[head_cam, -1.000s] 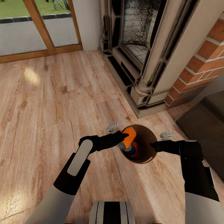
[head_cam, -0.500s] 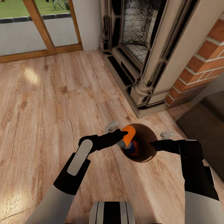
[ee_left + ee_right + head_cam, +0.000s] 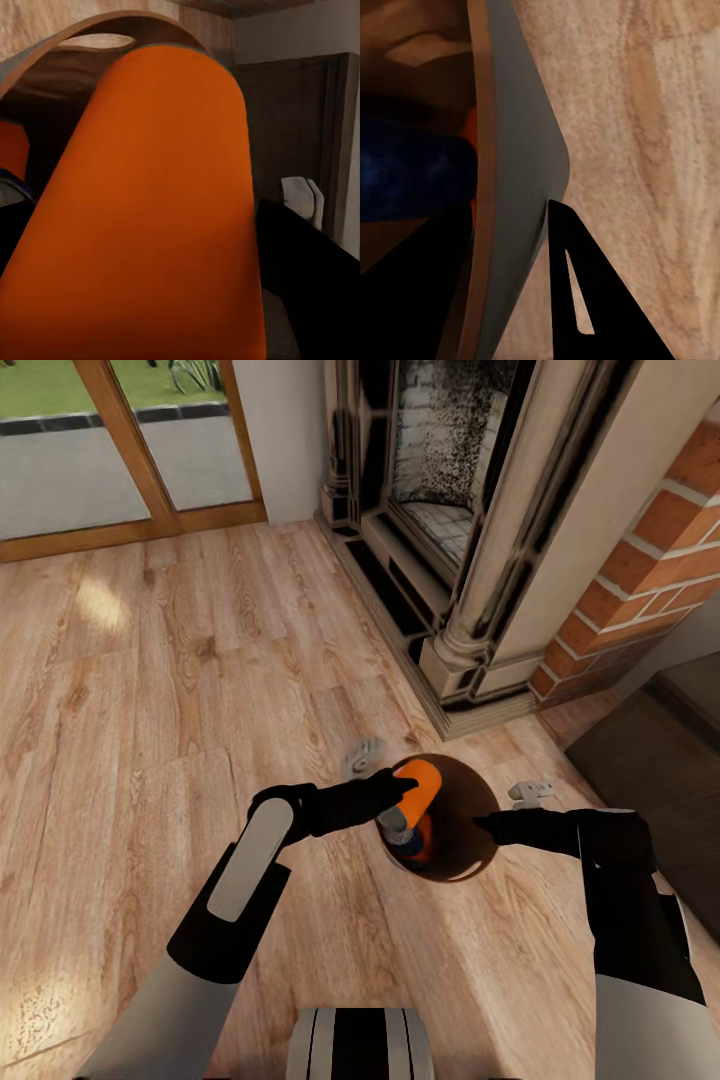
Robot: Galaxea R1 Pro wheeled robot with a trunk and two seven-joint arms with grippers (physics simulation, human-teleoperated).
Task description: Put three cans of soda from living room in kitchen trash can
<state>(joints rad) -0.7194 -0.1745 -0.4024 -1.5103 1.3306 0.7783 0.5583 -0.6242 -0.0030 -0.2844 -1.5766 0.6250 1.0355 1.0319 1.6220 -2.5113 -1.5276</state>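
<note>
My left gripper (image 3: 404, 788) is shut on an orange can of soda (image 3: 417, 790), (image 3: 150, 225), held tilted over the open mouth of the tash can (image 3: 462, 832), silver end pointing down into it. Inside the bin lie a dark blue can (image 3: 404, 839), (image 3: 412, 176) and another orange can (image 3: 424, 848), (image 3: 10, 146). My right gripper (image 3: 482, 824) is shut on the bin's rim. In the right wrist view the grey wall (image 3: 517, 180) runs between the two black fingers (image 3: 585, 300). The brown inside of the bin shows around the cans.
A wood floor (image 3: 150, 680) spreads to the left and front. The brick fireplace (image 3: 480, 530) with its stone surround stands close ahead on the right. A dark bench (image 3: 650, 760) is at the right edge. Glass doors (image 3: 110, 450) close the far left.
Both arms, the bin and the held orange can have shifted slightly left and up in the head view. The can stays gripped and tilted over the bin's mouth.
</note>
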